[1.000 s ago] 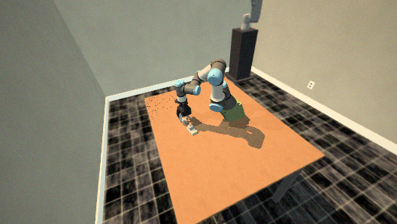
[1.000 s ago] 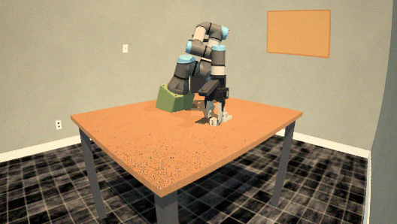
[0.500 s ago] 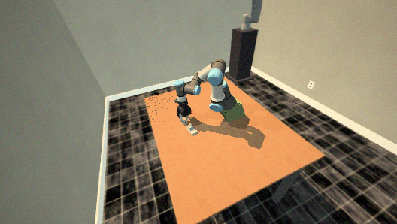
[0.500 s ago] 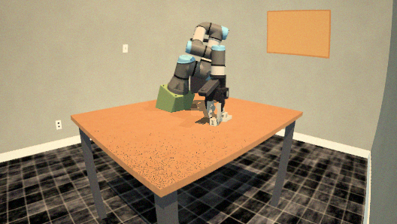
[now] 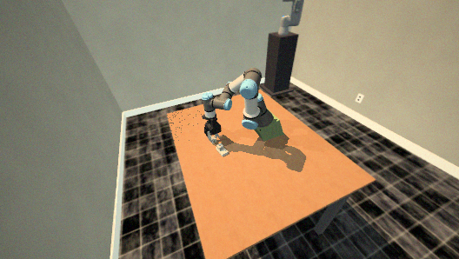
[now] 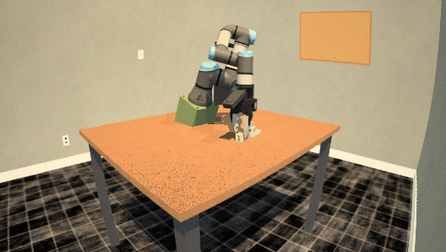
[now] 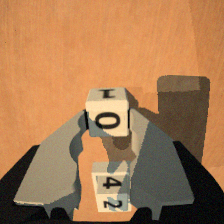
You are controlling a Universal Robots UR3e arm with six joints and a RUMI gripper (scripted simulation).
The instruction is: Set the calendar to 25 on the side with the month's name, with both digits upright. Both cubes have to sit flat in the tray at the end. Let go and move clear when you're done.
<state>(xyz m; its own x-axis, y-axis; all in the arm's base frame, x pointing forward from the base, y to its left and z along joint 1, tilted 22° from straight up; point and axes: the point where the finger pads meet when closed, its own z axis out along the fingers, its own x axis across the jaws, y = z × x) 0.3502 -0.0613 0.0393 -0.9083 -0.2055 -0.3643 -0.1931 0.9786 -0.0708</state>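
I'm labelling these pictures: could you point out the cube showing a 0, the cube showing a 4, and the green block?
Cube with the 0 point(image 7: 107, 120): wrist view, 0 face.
Cube with the 4 point(image 7: 110, 183): wrist view, 4 face.
Green block point(image 5: 272, 131) point(image 6: 189, 116): top and exterior views, bare side.

We make out no clear change in arm point(image 5: 251, 106) point(image 6: 245, 65) or gripper point(image 5: 216, 142) point(image 6: 244, 133) point(image 7: 108, 110) pose over past second.
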